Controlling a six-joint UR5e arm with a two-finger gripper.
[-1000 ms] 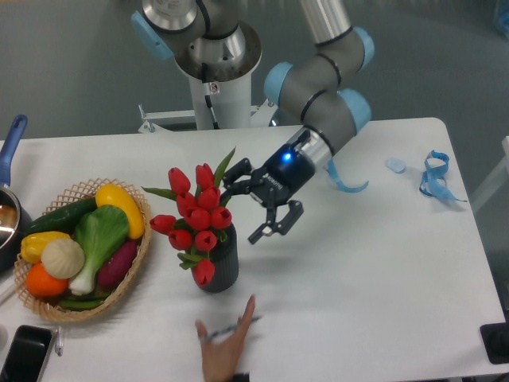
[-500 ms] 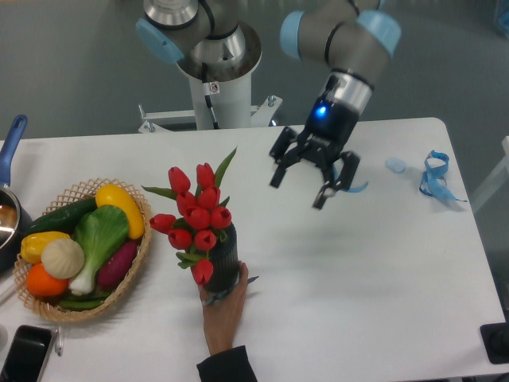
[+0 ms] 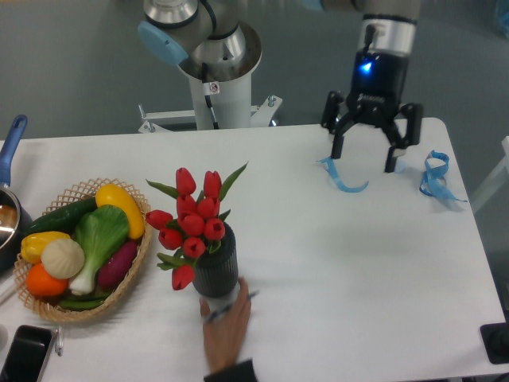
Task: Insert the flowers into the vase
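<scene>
A: Far left of the bench [image 3: 334, 263]: what stands there?
B: A dark pan with a blue handle [image 3: 11, 142] is cut by the frame edge. Below it, at the lower left corner, a black phone [image 3: 24, 354] lies flat.

A: And next to these?
B: A woven wicker basket [image 3: 127, 274] holding toy vegetables: a yellow piece, a green leafy one, a purple one, an orange one and a pale round one.

A: Where are the flowers?
B: The flowers [image 3: 191, 225], red tulip buds with green leaves, sit in the vase [image 3: 216, 267], a dark ribbed cylinder just right of the basket. One bud droops over the vase's left side; a leaf points up and to the right.

A: Is anything touching the vase?
B: A person's hand [image 3: 227, 326] reaches in from the bottom edge, its fingers at the base of the vase.

A: What lies behind, at centre?
B: The white pedestal and base joint of the robot arm [image 3: 213, 56], beyond the far edge of the bench.

A: State of the claw?
B: The claw [image 3: 372, 147] hangs at upper right with its fingers spread apart and holding nothing, well apart from the vase. A blue light glows on its body.

A: And at the right end?
B: A light blue ribbon strip [image 3: 342, 179] lies under the claw, a small pale object [image 3: 398, 165] just beside it, and a knotted blue ribbon [image 3: 436, 177] near the right edge. A dark object [image 3: 497, 342] is cut off at the lower right corner.
</scene>
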